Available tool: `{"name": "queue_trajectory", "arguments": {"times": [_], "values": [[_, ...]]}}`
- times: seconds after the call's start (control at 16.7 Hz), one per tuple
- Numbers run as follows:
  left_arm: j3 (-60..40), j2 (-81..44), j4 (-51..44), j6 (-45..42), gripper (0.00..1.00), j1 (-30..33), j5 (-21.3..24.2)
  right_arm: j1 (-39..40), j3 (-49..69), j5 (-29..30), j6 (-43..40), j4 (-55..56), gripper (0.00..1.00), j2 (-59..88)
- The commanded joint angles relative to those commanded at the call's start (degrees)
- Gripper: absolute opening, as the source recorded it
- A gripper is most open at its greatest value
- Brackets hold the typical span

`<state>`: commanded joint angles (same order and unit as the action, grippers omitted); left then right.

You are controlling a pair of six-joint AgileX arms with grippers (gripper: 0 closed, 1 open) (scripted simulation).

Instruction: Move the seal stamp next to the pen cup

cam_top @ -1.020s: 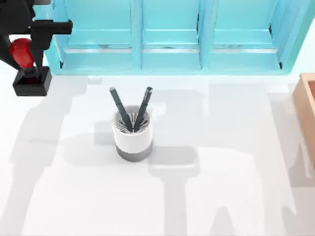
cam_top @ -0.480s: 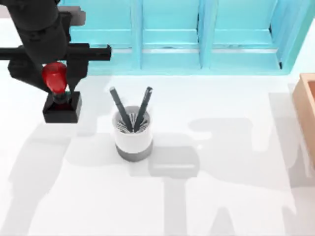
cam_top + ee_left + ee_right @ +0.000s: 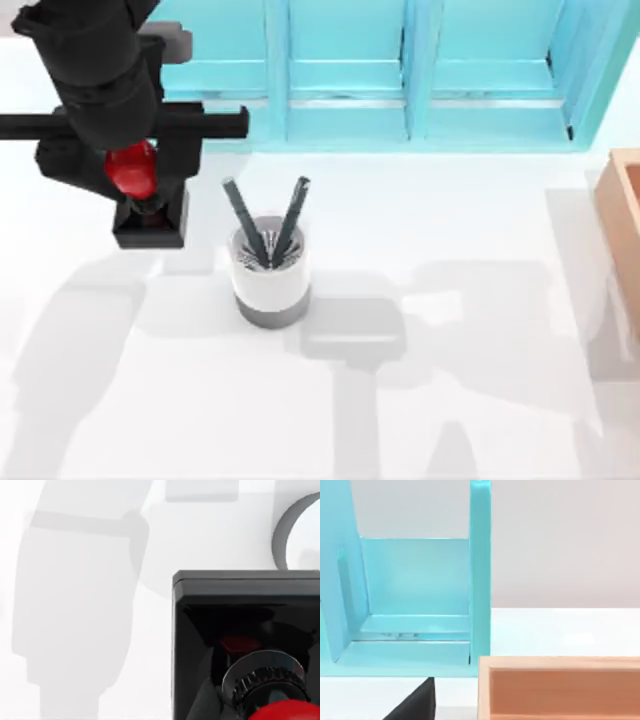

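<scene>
Left gripper [image 3: 135, 170] clamped on the red knob of the seal stamp [image 3: 150, 215], pen cup [image 3: 270, 280] just off to its right and a little nearer me.

Stamp hangs upright under my fingers; its black base looks close to the white table [image 3: 450, 400], contact unclear. I judge a short shift right then down; bare table lies between. Right arm is parked by the wooden box [image 3: 560, 687].

Top view looks down; left wrist close above seal stamp [image 3: 150, 205], shared.
</scene>
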<state>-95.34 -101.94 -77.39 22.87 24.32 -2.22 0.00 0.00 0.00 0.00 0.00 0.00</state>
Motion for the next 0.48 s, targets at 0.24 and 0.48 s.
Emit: {"name": "queue_trajectory", "arguments": {"times": [0.24,0.48], "values": [[3.2,0.3,3.1,0.0,0.00,0.1,-0.1,0.0,0.0,0.0,0.0,0.0,1.00,0.0],[3.5,0.3,3.4,0.0,0.00,0.2,-0.1,0.0,0.0,0.0,0.0,0.0,1.00,0.0]]}}
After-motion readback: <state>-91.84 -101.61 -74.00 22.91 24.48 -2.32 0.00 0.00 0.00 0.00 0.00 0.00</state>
